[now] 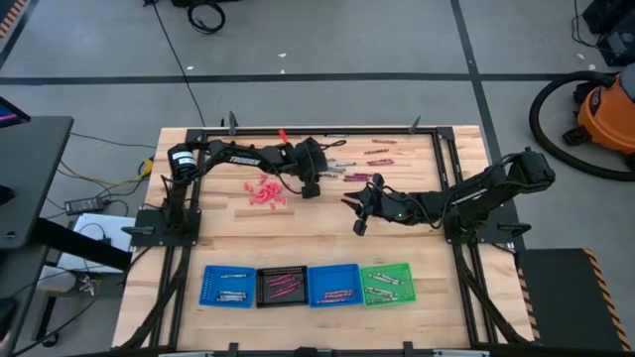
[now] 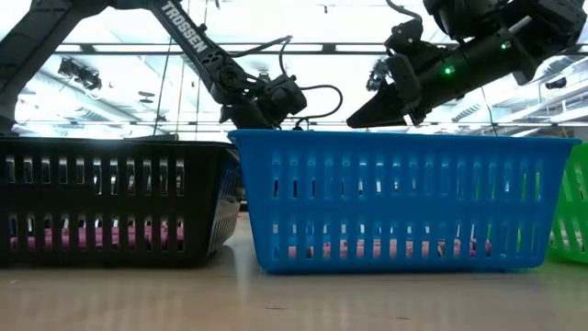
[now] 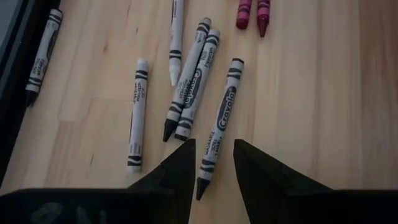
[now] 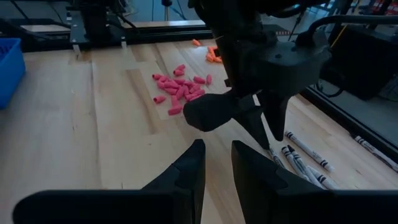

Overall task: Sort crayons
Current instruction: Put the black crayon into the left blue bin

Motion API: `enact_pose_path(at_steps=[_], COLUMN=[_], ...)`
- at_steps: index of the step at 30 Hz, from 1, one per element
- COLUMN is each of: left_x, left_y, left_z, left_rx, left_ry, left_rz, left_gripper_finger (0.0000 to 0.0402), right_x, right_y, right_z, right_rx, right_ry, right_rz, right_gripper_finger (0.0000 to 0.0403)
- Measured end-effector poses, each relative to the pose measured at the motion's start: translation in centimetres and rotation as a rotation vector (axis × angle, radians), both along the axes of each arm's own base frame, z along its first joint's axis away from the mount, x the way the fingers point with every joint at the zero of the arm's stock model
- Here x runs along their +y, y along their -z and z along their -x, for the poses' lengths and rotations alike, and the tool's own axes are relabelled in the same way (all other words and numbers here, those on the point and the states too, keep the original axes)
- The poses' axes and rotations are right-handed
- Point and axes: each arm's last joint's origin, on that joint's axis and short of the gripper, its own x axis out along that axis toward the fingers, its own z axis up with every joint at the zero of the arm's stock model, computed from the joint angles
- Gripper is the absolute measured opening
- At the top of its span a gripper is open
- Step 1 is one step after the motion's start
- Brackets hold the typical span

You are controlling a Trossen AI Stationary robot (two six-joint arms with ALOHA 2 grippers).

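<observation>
Fingers of the left gripper (image 3: 211, 163) stand slightly apart, and a grey crayon (image 3: 219, 127) lies flat on the table with its lower end in the gap between them, not yet pinched. Just beside that crayon lie more grey crayons (image 3: 189, 81) in a loose cluster, and two magenta ones (image 3: 252, 12) lie a little beyond. Seen from above, this gripper (image 1: 311, 188) hangs over the far middle of the wooden table (image 1: 238, 238), next to a heap of small pink pieces (image 1: 266, 191).

Near the same heap but closer to the table's middle, the right gripper (image 1: 359, 220) hangs with its fingers (image 4: 186, 165) slightly parted and nothing between them.

Along the table's near edge sit four trays: blue (image 1: 207, 289), black (image 1: 262, 288), blue (image 1: 353, 286) and green (image 1: 406, 285), each holding crayons. Grey floor surrounds the table, with an orange vacuum (image 1: 607, 111) at its far right.
</observation>
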Motion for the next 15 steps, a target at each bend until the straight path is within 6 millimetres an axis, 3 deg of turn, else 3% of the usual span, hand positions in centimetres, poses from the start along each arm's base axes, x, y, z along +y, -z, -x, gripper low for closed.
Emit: enact_pose_path(at_steps=[9,15], left_x=[-0.2,-1.1], left_y=[0.0,-2.1], left_z=[0.2,-1.0], left_rx=[0.053,0.091], left_ry=[-0.018,0.001], left_rz=[0.013,-0.008], left_gripper_finger=[0.0120,0.0120], right_x=[0.0,0.0], right_y=[-0.1,-0.1], right_z=[0.0,0.0], right_rx=[-0.006,-0.007], right_ry=[-0.001,-0.006], right_rz=[-0.001,-0.005], right_gripper_finger=[0.0086,0.0086])
